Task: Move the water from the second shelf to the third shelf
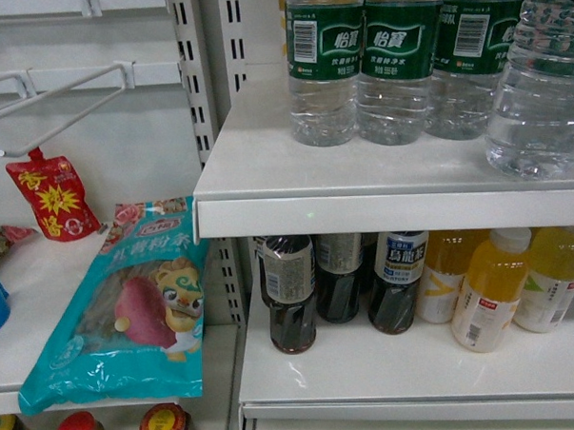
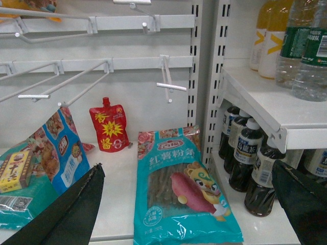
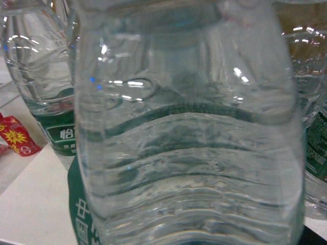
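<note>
— Where's the water bottle (image 1: 538, 80)?

— Far right of the head view, tilted, its base on the upper shelf (image 1: 266, 168) beside three upright green-labelled bottles (image 1: 394, 58). It fills the right wrist view, pressed close to that camera; whether the right gripper is clamped on it, I cannot tell.

— And the left gripper (image 2: 189, 204)?

— Spread wide, nothing between its fingers.

— Below?

— Three dark drinks (image 1: 290, 291), three yellow ones (image 1: 485, 287). At left, a teal packet (image 1: 129, 308) and a red pouch (image 1: 50, 199).
</note>
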{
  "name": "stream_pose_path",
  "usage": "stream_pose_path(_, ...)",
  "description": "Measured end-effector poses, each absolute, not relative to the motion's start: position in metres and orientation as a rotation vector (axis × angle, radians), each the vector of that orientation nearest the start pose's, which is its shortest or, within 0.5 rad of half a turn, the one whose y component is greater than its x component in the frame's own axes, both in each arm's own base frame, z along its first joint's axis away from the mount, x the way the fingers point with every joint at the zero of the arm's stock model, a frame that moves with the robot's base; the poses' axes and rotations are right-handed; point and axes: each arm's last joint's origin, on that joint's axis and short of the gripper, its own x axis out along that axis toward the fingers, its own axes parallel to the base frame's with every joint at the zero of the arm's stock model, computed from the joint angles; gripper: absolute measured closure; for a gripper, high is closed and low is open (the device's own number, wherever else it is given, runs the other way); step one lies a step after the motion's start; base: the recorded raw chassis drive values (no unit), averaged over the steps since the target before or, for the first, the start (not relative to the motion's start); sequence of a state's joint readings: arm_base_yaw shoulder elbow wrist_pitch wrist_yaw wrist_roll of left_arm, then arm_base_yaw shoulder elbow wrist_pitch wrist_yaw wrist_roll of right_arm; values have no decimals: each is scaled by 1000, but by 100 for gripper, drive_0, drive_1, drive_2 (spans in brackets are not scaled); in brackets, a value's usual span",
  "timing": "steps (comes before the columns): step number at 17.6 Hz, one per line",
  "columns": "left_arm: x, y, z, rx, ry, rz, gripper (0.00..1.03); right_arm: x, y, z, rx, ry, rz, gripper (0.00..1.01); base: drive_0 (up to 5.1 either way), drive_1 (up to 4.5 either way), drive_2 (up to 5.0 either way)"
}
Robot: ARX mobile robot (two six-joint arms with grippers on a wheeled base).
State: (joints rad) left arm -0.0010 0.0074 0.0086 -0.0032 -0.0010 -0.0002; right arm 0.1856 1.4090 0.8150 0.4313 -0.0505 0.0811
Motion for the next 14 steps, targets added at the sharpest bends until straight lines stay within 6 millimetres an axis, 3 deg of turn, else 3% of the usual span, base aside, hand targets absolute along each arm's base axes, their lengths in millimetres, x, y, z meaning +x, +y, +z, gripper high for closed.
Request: stream_pose_path(14, 98, 0, 166, 0, 2, 0, 5, 333, 75, 254, 49, 187, 215, 59, 0, 0, 0)
